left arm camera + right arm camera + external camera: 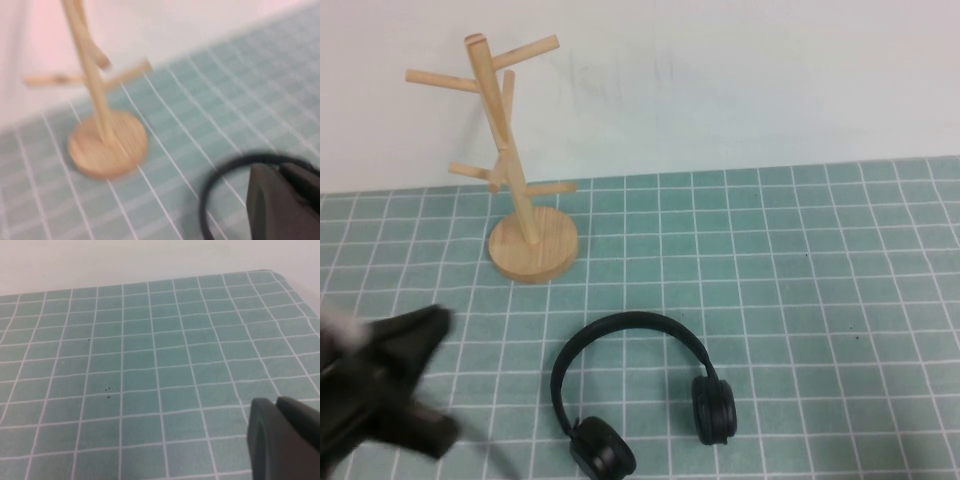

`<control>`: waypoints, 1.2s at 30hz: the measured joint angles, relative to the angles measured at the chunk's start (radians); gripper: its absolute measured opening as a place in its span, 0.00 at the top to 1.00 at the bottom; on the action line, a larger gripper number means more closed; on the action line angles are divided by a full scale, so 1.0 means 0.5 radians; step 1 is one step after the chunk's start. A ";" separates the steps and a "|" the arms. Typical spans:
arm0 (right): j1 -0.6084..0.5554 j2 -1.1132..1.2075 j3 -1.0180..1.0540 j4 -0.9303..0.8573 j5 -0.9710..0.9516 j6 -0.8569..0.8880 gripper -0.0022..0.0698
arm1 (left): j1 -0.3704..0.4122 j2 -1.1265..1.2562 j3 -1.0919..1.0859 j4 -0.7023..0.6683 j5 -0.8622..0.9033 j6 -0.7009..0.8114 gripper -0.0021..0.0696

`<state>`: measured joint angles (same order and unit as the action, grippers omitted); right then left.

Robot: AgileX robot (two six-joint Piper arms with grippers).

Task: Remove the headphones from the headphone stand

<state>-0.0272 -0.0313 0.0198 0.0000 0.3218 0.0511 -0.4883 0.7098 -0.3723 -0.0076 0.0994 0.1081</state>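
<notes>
The black headphones (616, 320) lie flat on the green checked table, clear of the stand, with one ear cup (713, 408) to the right and the other (602, 450) at the front. The wooden headphone stand (513, 185) stands upright behind them with bare pegs. My left gripper (420, 380) is blurred at the front left, left of the headphones and not touching them. In the left wrist view its fingers (277, 172) sit together, with the headband (220, 172) and the stand (95, 85) beyond. My right gripper (275, 405) is shut and empty over bare table; it is out of the high view.
The white wall runs behind the stand. The table's far right corner (272, 272) shows in the right wrist view. Green checked cloth (820, 270) lies open to the right of the headphones.
</notes>
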 joint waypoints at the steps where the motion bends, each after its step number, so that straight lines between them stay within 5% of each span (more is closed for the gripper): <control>1: 0.000 0.000 0.000 0.000 0.000 0.000 0.98 | 0.043 -0.108 0.079 0.000 -0.072 0.000 0.97; 9: 0.000 0.000 0.000 0.000 0.000 0.000 0.98 | 0.653 -0.832 0.550 -0.033 -0.324 0.004 0.97; 13: 0.000 0.000 0.000 0.000 0.000 0.000 0.98 | 0.802 -1.120 0.702 -0.029 -0.339 0.004 0.97; 18: 0.000 0.000 0.000 0.000 0.000 0.000 0.98 | 0.832 -1.377 0.795 -0.029 -0.239 0.000 0.97; 26: 0.000 0.000 0.000 0.000 0.000 0.000 0.98 | 0.832 -1.439 0.796 -0.025 0.435 -0.016 0.97; 36: 0.000 0.000 0.000 0.000 0.000 0.000 0.98 | 0.832 -1.443 0.796 -0.020 0.482 -0.019 0.97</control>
<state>-0.0272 -0.0313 0.0198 0.0000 0.3218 0.0511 -0.0723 -0.0115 0.0257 -0.0173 0.3406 0.0987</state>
